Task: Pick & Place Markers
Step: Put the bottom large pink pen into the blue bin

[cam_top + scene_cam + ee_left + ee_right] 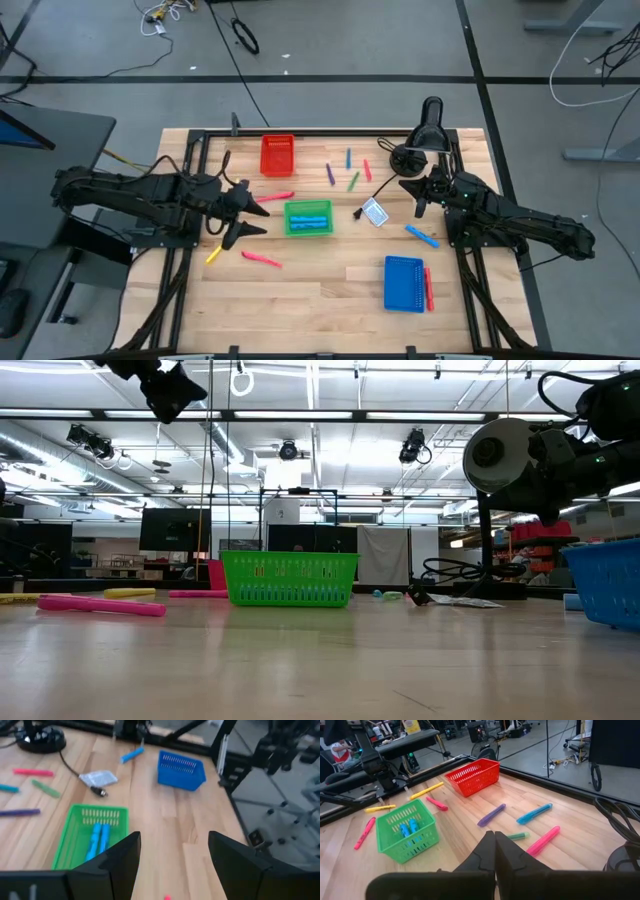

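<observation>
The left gripper [252, 215] sits left of centre in the high view, above the surface [320, 290], just left of the green tray [308, 217]. Its jaws are released and hold nothing; in the left wrist view the two dark fingers [122, 862] stand apart with bare wood between them. The right gripper [417, 197] is right of centre, near the black round base [405, 158], its jaws clenched on nothing; the right wrist view shows the fingers [490, 852] pressed together.

The markers are scattered. Two blue ones [312, 219] lie inside the green tray. A pink marker [275, 197] lies between the red tray [277, 154] and the green tray, beside the left gripper. A yellow marker [213, 254] and another pink one [262, 260] lie lower left of the green tray. In the upper middle are a purple marker [330, 173], a blue one [348, 157], a green one [353, 181] and a red-pink one [367, 170], well apart from both grippers. A further blue marker [422, 236] lies right of centre, below the right gripper. A red marker [429, 288] lies just beside the right edge of the blue tray [404, 284], at lower right. A small white card [375, 212] lies between the green tray and the right gripper.
</observation>
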`<state>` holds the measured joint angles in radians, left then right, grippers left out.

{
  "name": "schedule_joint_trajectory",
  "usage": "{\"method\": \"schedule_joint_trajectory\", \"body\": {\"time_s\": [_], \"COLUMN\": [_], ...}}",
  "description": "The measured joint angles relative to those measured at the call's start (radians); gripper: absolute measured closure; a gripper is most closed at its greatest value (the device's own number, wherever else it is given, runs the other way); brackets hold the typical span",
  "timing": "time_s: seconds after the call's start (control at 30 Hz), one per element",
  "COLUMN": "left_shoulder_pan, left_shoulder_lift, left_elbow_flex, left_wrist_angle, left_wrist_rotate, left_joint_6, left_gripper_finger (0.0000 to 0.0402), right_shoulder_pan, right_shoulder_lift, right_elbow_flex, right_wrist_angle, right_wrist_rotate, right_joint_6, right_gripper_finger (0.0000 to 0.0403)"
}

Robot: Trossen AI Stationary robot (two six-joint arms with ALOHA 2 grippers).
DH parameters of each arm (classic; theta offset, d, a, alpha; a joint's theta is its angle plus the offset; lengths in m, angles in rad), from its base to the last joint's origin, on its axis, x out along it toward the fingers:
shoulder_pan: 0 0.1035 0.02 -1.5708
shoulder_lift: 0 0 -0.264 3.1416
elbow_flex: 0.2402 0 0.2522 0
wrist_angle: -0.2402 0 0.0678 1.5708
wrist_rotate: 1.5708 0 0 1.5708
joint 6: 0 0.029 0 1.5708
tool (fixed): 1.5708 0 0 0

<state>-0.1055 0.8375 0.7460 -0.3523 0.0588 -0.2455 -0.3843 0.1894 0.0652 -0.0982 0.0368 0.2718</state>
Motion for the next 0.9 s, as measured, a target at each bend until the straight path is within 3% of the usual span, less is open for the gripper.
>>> {"method": "schedule_joint_trajectory", "body": {"time_s": [0.2, 0.5, 0.9], "left_shoulder_pan": [0.000, -0.015, -0.121], "left_shoulder_lift": [0.020, 0.165, 0.364], "left_elbow_flex": [0.008, 0.135, 0.166], "left_wrist_angle": [-0.134, -0.423, -0.494], "left_wrist_rotate": [0.020, 0.024, 0.008], "left_joint_6": [0.026, 0.098, 0.206], "left_gripper_finger": [0.0164, 0.0164, 0.0163], "right_shoulder_pan": [0.000, 0.000, 0.000], "right_shoulder_lift": [0.000, 0.000, 0.000], "right_elbow_flex": [0.000, 0.000, 0.000], "right_wrist_angle": [0.000, 0.000, 0.000], "right_wrist_rotate": [0.000, 0.000, 0.000], "right_joint_6": [0.000, 0.000, 0.000], "right_gripper_finger": [0.0403, 0.0403, 0.0403]}}
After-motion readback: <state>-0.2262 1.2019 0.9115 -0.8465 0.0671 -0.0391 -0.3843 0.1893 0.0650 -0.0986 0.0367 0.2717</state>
